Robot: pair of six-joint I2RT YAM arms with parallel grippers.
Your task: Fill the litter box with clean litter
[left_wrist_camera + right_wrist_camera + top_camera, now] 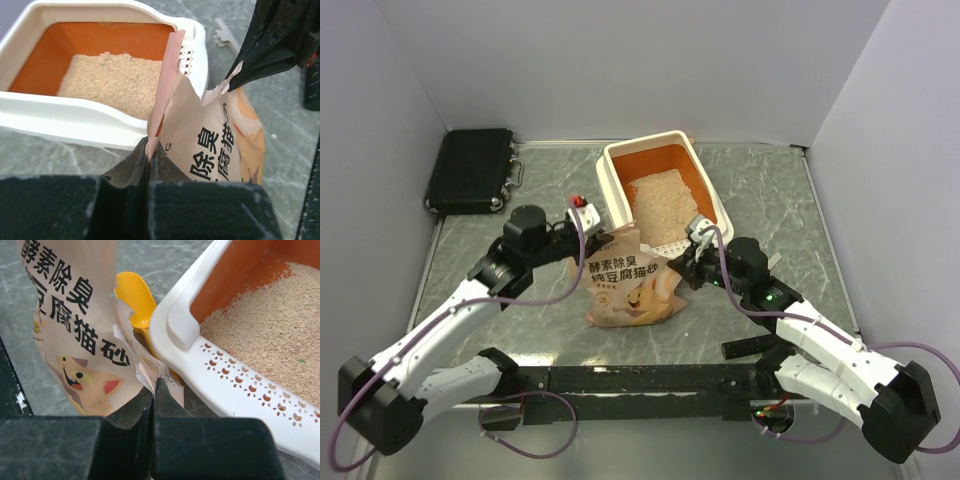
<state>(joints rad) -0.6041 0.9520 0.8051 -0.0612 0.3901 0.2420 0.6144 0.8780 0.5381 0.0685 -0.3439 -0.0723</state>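
Enclosure: plain white walls (650,60) on the left, far and right sides. The worktop (770,190) is grey-green marbled stone-look, matt, with pale veining and a few white specks.

Left pincer (603,240) (148,150): jaws pressed together on the upper left edge of the bag (628,290) (210,145), with pink film pinched between the tips.

Right pincer (675,262) (156,390): jaws likewise clamped on the torn upper right corner of the bag (70,305). Left wrist view shows its black tip biting the paper edge.

The bag hangs between the two pincers with its torn mouth open. Its lower end seems to rest on the worktop on the arms' side.

Litter box (616,150) (75,120) (180,325): sits on the worktop just beyond both pincers, slightly skewed. Its near end lies between them and touches or nearly touches the bag's mouth. The slotted rim (240,385) is immediately beyond the right pincer.

Clean litter (660,200) (115,80) (270,325): a beige granular layer on the orange floor of the litter box, beyond the pincers. It is piled toward the slotted end, and bare orange shows at the far end.

Scoop (135,295): yellow-orange, just ahead of the right pincer, wedged between the bag and the litter box's outer wall.

Black case (470,170): lies flat in the far left corner, well beyond and left of the left pincer.
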